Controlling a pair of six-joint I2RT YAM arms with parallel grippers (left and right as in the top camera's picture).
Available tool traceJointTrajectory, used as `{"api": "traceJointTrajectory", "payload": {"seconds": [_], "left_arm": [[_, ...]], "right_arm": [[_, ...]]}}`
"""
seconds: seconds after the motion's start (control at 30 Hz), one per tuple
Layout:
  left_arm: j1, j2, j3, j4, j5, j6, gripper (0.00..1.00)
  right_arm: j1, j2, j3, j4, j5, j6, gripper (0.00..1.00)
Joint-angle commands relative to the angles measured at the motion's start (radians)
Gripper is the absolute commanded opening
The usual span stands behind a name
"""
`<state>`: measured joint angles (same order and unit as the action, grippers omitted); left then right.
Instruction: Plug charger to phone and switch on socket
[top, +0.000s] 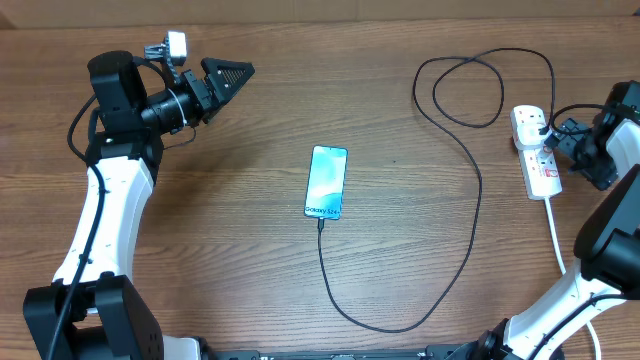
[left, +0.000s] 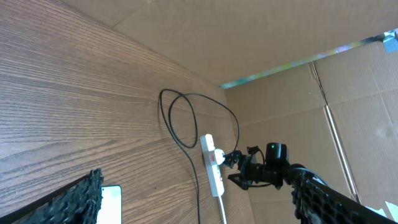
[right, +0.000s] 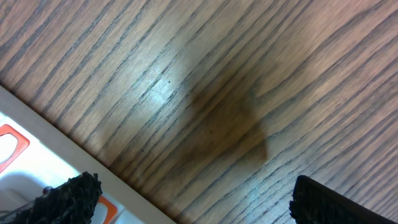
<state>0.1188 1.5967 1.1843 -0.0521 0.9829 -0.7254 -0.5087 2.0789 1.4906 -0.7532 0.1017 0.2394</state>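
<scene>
The phone lies mid-table with its blue screen up, and its edge shows in the left wrist view. The black charger cable runs from the phone's near end, curves right and loops back to a white plug in the white socket strip. My right gripper is open and empty, low over the strip's right side. In the right wrist view its fingers straddle bare wood, with the strip's red switch at the left edge. My left gripper is open and empty, raised at the far left.
The strip's thick white cord runs toward the front right edge. Cardboard walls stand behind the table. The left wrist view shows the strip, the cable loop and my right arm.
</scene>
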Motion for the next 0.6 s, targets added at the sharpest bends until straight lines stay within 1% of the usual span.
{"api": "traceJointTrajectory", "payload": {"seconds": [0.0,0.57], "left_arm": [[0.000,-0.028,0.011,0.004,0.000,0.023,1.00],[0.000,-0.028,0.011,0.004,0.000,0.023,1.00]], "right_arm": [[0.002,0.023,0.003,-0.016,-0.065,-0.005,1.00],[0.003,0.023,0.002,-0.090,-0.108,-0.005,1.00]]}}
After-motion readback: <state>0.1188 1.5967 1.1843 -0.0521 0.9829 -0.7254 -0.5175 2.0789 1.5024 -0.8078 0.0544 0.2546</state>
